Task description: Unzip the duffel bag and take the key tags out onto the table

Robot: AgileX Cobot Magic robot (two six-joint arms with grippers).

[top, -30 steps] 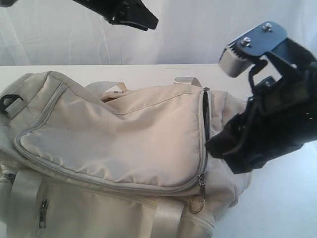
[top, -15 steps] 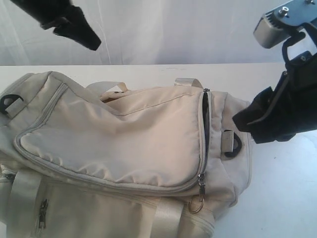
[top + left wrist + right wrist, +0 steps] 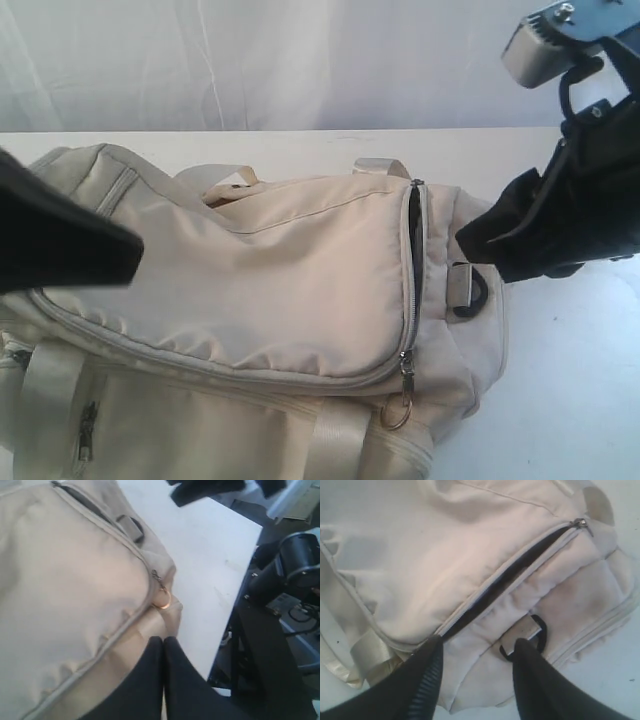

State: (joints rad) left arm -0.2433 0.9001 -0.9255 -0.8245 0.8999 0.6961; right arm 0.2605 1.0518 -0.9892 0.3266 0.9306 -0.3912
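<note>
Surface: white table (image 3: 300,145) is stretching back to a pale curtain, and I am watching it from the exterior view.
Bag: the duffel bag (image 3: 250,270) is lying on its side on the table, filling the left and centre; its cream fabric is creasing softly.
Zip: the grey zipper (image 3: 510,580) at the bag's end is gaping into a narrow dark slit, its pull (image 3: 581,524) sitting at one end.
Right wrist view alone: it is showing me the slit's length and the black D-ring (image 3: 540,630) just beside it.
Left wrist view alone: it is giving me the table's edge with dark rig gear beyond, and a gold ring (image 3: 162,599) hanging from a second pull.
Exterior alone: a side-pocket zipper (image 3: 88,425) is showing low on the bag.
Left gripper (image 3: 163,642): fingers are pressing together on nothing, over the bag's webbing.
Right gripper (image 3: 479,641): fingers are standing apart above the bag's end; I cannot tell whether they are touching it.
</note>
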